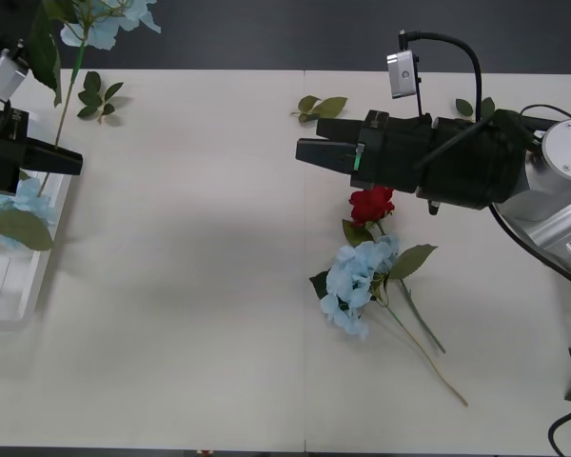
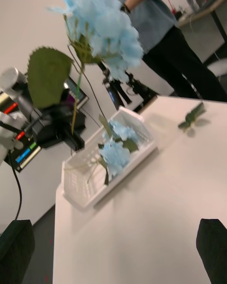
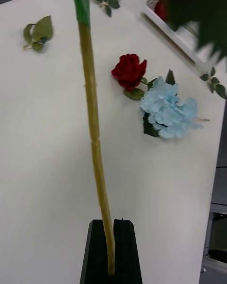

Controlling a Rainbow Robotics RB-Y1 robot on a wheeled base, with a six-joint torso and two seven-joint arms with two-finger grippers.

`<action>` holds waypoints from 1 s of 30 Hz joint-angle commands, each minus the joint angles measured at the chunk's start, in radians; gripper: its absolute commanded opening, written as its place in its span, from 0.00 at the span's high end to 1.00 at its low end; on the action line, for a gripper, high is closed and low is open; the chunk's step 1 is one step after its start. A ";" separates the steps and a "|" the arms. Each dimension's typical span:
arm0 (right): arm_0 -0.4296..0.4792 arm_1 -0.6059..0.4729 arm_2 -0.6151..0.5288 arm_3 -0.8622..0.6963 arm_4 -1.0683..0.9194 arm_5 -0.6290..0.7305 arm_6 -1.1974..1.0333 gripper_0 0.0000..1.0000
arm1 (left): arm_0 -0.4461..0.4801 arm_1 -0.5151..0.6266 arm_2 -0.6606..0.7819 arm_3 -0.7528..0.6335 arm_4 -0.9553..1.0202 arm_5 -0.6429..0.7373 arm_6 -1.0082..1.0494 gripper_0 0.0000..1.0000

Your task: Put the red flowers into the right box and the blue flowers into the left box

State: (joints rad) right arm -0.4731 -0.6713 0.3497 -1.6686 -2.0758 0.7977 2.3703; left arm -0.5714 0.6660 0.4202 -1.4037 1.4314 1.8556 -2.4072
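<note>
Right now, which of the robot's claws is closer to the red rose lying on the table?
The right gripper: it hovers open high over the table near the red rose. The left gripper is across the table over the left box, clamping a blue flower's stem.

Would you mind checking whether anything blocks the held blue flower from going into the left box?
Nothing visible does. The left end effector holds the flower by its stem above the box, whose near half is free; two blue heads lie farther in.

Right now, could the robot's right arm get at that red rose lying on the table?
Probably yes. The right gripper hangs open and empty high over the table near the red rose. Its bloom lies uncovered, though a blue hydrangea rests close against its stem.
</note>
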 commanded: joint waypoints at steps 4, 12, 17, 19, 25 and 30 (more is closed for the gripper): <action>-0.016 -0.088 -0.005 -0.045 0.180 0.083 -0.172 0.00 | -0.027 0.104 0.095 -0.043 -0.164 0.016 0.085 1.00; -0.048 -0.134 -0.005 -0.063 0.533 0.278 -0.437 0.00 | 0.030 0.248 0.129 -0.043 -0.353 -0.007 0.218 1.00; -0.067 -0.139 -0.005 -0.063 0.783 0.442 -0.553 0.00 | 0.087 0.308 0.134 -0.043 -0.422 -0.033 0.310 1.00; -0.067 -0.140 -0.005 -0.063 0.852 0.485 -0.574 0.00 | 0.110 0.323 0.137 -0.041 -0.448 -0.042 0.333 1.00; -0.070 -0.136 -0.005 -0.063 1.043 0.601 -0.620 0.00 | 0.170 0.349 0.134 -0.041 -0.548 -0.064 0.408 1.00; -0.070 -0.103 -0.008 -0.063 1.185 0.680 -0.629 0.00 | 0.185 0.349 0.094 -0.035 -0.658 -0.088 0.477 1.00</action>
State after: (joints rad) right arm -0.5197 -0.7903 0.3496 -1.7035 -0.9361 1.4598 1.7763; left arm -0.3836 0.9773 0.5354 -1.4168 0.8143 1.7884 -1.9922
